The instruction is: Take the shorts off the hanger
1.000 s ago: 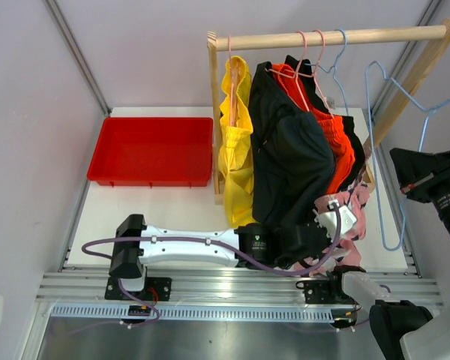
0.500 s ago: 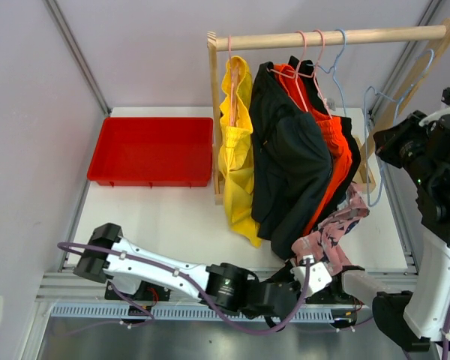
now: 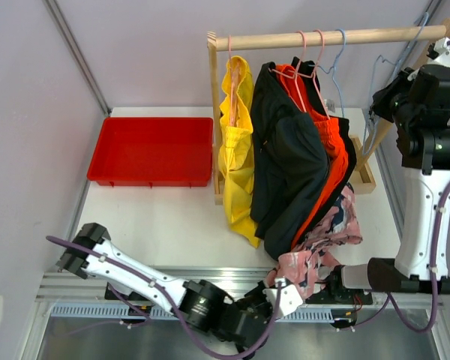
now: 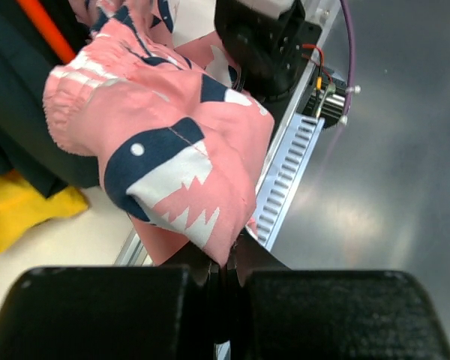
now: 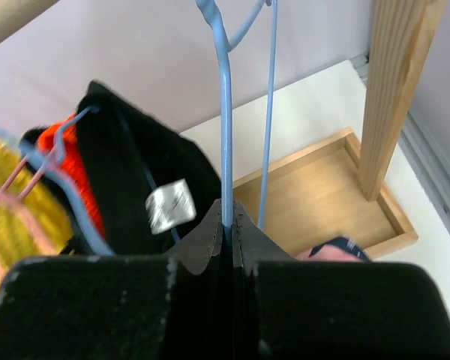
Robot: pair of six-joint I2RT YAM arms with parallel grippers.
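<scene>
Left gripper (image 3: pixel 280 294) clamped on pink patterned shorts (image 3: pixel 322 236) at the near edge of the table (image 3: pixel 165 217), top view. The cloth runs up-right toward right gripper (image 3: pixel 382 99), high by the wooden rail (image 3: pixel 330 37). Left wrist: fingertips (image 4: pixel 259 259) pinch the hem, shorts lying ahead. Right wrist: jaws closed on blue hanger (image 5: pixel 226 135), with the shorts below and apparently free of it. Left arm is nearer.

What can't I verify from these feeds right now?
Top view: grip of the left end effector, under its own wrist.
Top view: hold of the right end effector on the blue hanger, behind its wrist.
Right wrist: hanger's hook, cut by the top edge.
Left wrist: the shorts' far end, past the top edge.
</scene>
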